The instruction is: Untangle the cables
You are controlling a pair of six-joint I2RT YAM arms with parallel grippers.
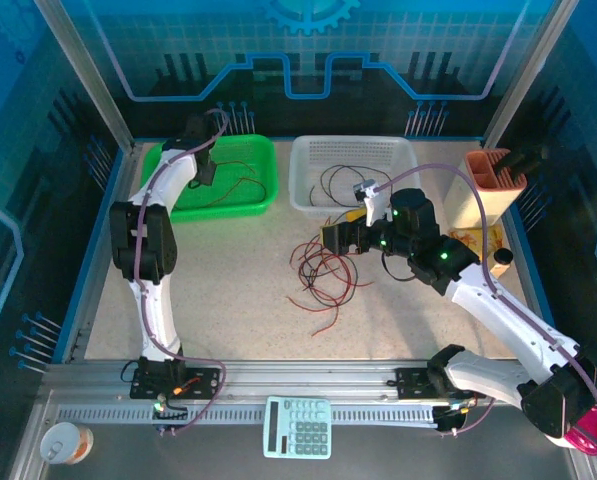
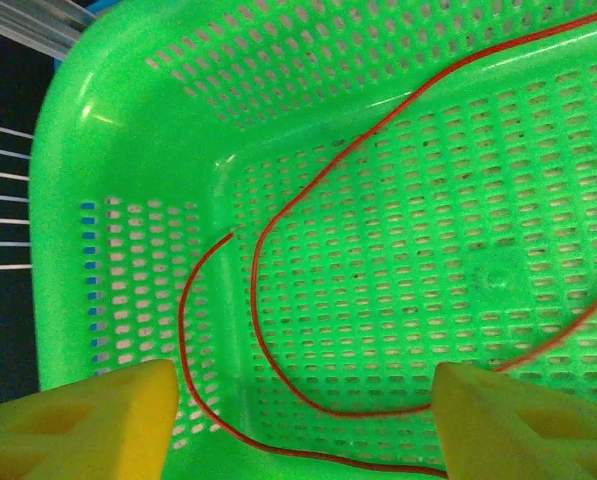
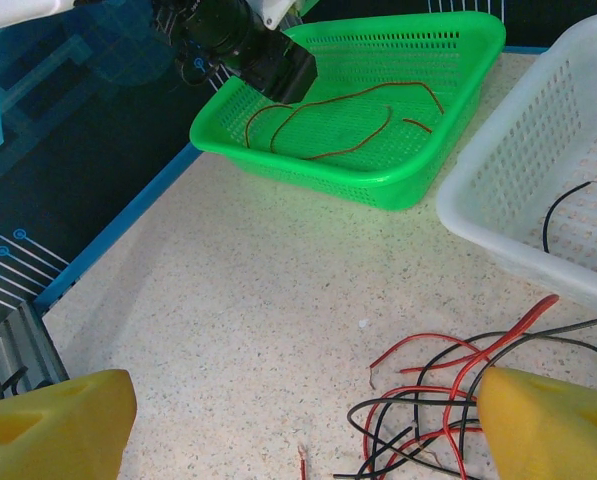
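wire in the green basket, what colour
The wire is red, clearest in the left wrist view.

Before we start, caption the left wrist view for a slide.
Open left gripper hovers over the green basket, a red cable lying loose inside.

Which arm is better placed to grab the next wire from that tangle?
Probably the right: the right gripper hangs open by the tangle of wires, while the left gripper is over the green basket, farther off.
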